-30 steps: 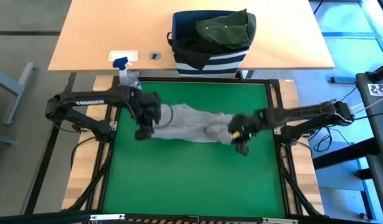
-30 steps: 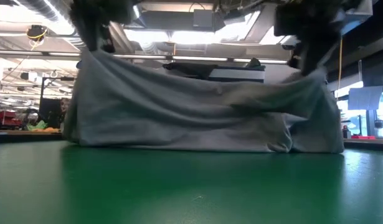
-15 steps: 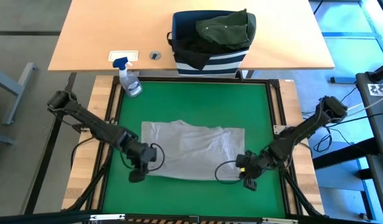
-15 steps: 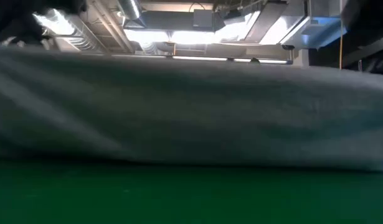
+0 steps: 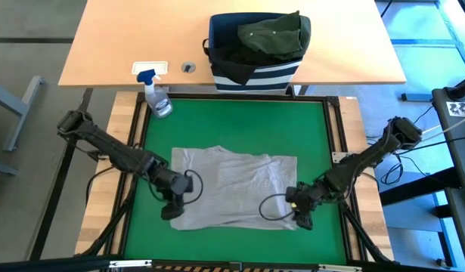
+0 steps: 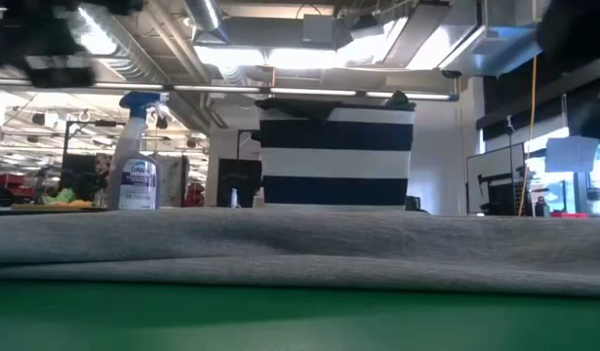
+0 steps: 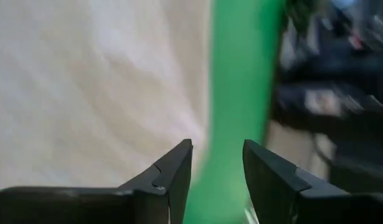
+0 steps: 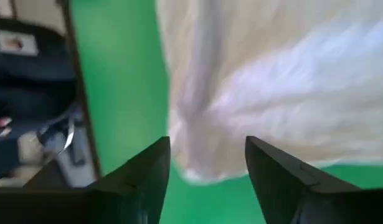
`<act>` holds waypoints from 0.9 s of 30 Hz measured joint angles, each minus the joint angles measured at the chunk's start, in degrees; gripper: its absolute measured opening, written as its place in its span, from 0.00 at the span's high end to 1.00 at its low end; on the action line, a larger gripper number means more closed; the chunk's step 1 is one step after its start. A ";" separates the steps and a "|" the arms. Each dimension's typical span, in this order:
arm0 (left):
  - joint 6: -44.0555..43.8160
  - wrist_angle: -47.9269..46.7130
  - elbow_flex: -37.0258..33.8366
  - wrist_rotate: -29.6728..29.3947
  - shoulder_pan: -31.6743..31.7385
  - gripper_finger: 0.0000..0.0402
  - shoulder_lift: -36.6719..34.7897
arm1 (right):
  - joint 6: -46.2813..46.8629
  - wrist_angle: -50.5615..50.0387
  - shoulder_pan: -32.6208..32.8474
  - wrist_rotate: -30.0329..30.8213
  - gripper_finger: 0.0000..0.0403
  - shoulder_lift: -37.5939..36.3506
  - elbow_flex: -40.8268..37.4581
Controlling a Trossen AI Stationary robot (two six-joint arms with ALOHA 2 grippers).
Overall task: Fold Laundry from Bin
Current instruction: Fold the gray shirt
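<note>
Spreading my fingers, I have my left gripper (image 5: pixel 172 212) low at the near left corner of the light grey garment (image 5: pixel 234 189), and the left wrist view shows its two dark fingers (image 7: pixel 169 177) parted with nothing pinched between them, cloth on one side and bare mat on the other. My right gripper (image 5: pixel 303 221) sits at the near right corner, about four o'clock from the cloth's middle, its fingers (image 8: pixel 144 180) likewise apart and empty, the pale hem just beyond them. I judge the step in hand to be the lay-out: the grey piece lies flat on the green mat (image 5: pixel 240 121), and both corners look let go. Next comes the first fold, I think, which calls for fresh pinches on one edge with both grippers and carrying that edge evenly over the cloth without dragging the layer beneath; the fabric is limp, so a shallow pinch could slip. At twelve o'clock from the garment, on the wooden table (image 5: pixel 111 45) well apart from it, stands the striped navy bin (image 5: pixel 255 74), one of it, holding a dark olive green garment (image 5: pixel 274 34) and a black one (image 5: pixel 226 49). So I count three garments in all, and one spray bottle (image 5: pixel 156 94) at ten o'clock near the mat's far left corner.
</note>
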 joint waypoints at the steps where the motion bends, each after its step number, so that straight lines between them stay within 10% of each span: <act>1: 0.99 0.12 0.17 -4.36 0.56 0.66 0.00 | -1.21 0.01 -0.77 2.45 0.47 -0.02 0.00; 8: 3.89 1.37 -2.97 -28.76 4.14 0.69 1.64 | -9.29 0.10 -6.46 23.30 0.49 3.57 0.00; 17: 4.40 7.93 -12.71 -26.52 10.11 0.69 4.85 | -16.78 -1.87 -12.43 20.69 0.51 11.98 -0.01; 27: 12.47 3.09 -6.60 -19.68 19.31 0.58 1.86 | -23.90 -13.54 -16.11 20.01 0.51 5.08 5.79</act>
